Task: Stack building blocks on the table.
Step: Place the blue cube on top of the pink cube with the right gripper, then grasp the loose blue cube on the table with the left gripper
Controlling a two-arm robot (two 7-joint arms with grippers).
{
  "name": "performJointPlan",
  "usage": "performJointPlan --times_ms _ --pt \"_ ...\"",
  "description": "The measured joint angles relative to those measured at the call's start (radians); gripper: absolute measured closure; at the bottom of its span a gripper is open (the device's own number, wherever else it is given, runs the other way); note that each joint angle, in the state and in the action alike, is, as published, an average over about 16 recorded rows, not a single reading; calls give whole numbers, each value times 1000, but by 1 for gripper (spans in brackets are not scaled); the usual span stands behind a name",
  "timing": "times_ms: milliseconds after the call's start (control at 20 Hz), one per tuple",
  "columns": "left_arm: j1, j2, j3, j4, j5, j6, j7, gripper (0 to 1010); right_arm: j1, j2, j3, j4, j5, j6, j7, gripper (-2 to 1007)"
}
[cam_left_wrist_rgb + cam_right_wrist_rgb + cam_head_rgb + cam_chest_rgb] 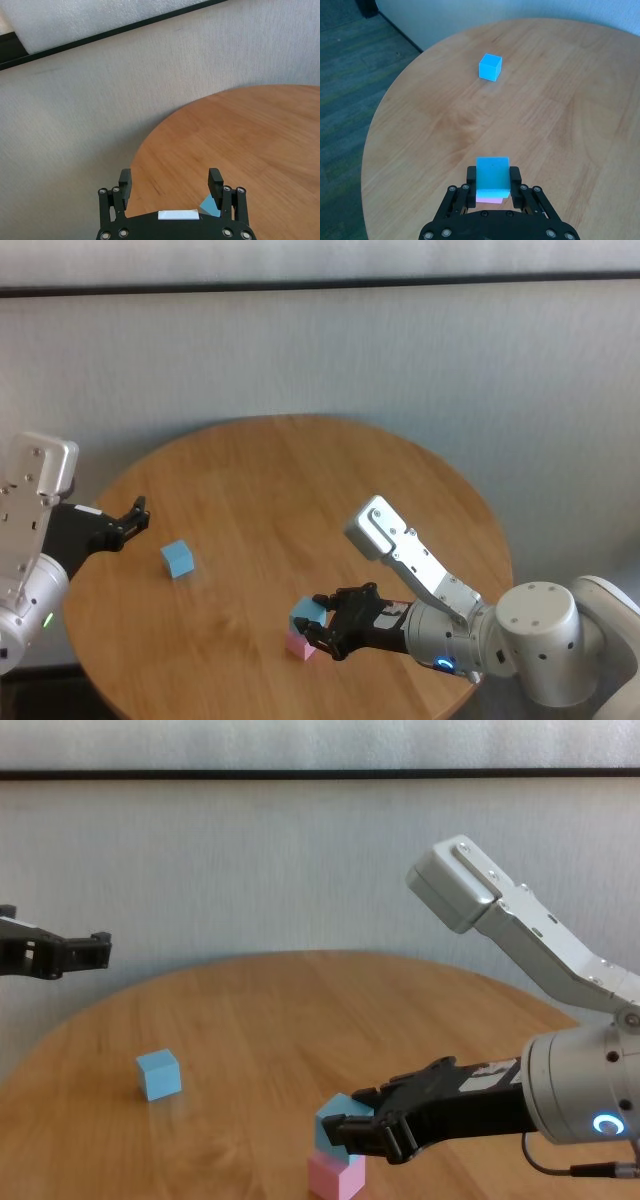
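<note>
1. Nearest to me, low in the chest view and a little right of centre, the right gripper [352, 1128] is clamping a light blue block [335, 1123] between its fingers and holding it on top of the pink block [336, 1177], which is sitting on the table [300, 1010] well in from its near edge.

2. The held block is looking tilted in the chest view, one corner higher than the other, and in the right wrist view it is covering most of the pink block [489, 199] but sitting slightly off square. I judge that letting go like this risks the cube rocking, sliding off, or nudging the pink one out of place.

3. A second worry: fingers opening unevenly, or the arm pulling back too low, could drag the top block off, though the stack is standing well in from the rim.

4. Farther off, in the left half of the head view, the second light blue block [177, 559] is sitting alone on the wood, well apart from the stack. It is waiting to be stacked, and placing it on a crooked pair could topple everything.

5. Farthest, at the left edge of the head view, the left gripper [136, 516] is hanging over the table's rim with its fingers spread and nothing between them.
</note>
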Motion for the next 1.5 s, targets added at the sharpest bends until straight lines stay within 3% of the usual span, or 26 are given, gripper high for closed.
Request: performJointPlan --times_ms 450,750,900,1200,1500 --pt "0 0 0 0 0 0 0 11 -1 1 0 -2 1 1 0 524" --pt "0 0 0 0 0 0 0 11 -1 1 1 -3 2 1 -1 338" --pt "0 0 0 0 0 0 0 11 -5 1 11 -11 9 -6 -6 230" --pt "0 0 0 0 0 0 0 11 -24 5 57 -51 24 -44 -44 73" --pt "0 0 0 0 0 0 0 11 -58 17 141 -106 21 -119 -126 6"
